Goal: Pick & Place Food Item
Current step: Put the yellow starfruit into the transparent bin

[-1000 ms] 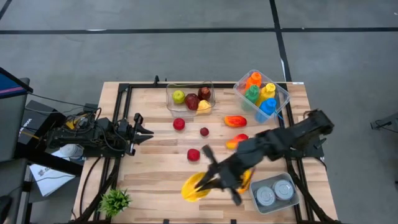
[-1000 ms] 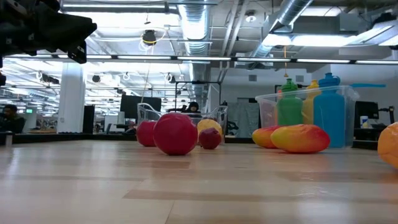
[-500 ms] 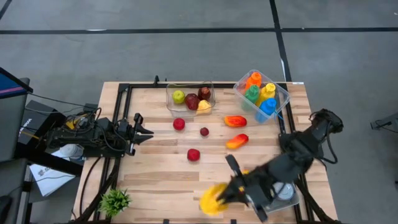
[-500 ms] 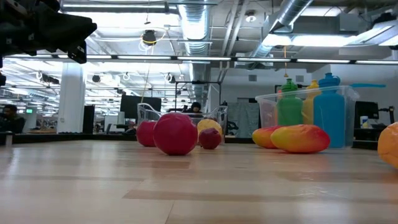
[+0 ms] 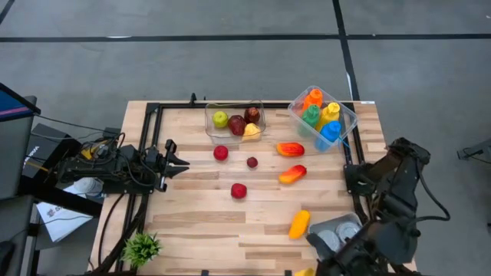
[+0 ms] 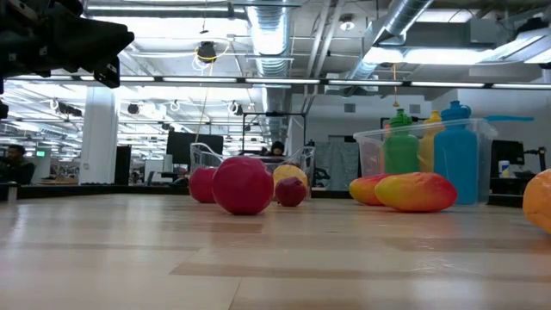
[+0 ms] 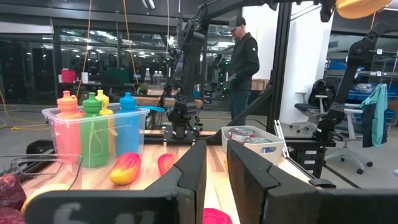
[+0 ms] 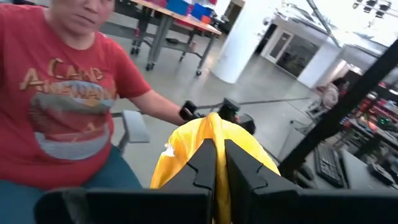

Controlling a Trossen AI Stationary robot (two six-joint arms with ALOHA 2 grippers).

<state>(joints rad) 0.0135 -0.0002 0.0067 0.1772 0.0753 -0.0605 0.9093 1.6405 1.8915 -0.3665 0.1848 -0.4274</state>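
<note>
The right pincer (image 5: 318, 270), at the bottom right of the high frame, is clamped on a yellow food item (image 8: 211, 155); the worktop (image 5: 192, 222) lies up-left of it; the left pincer (image 5: 178, 159), jaws narrow and empty, waits mid-left.

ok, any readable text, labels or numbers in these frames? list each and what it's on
"CAMP": top line of the print on the red T-shirt of the person in the right wrist view; I can't be sure of the last letter.
Second line of that print: too blurred to read.
Bottles, cans, left arm's fingers: no legible text.

Grey concrete floor (image 5: 230, 54); exposed ceiling ducts (image 6: 267, 30) overhead.
</note>
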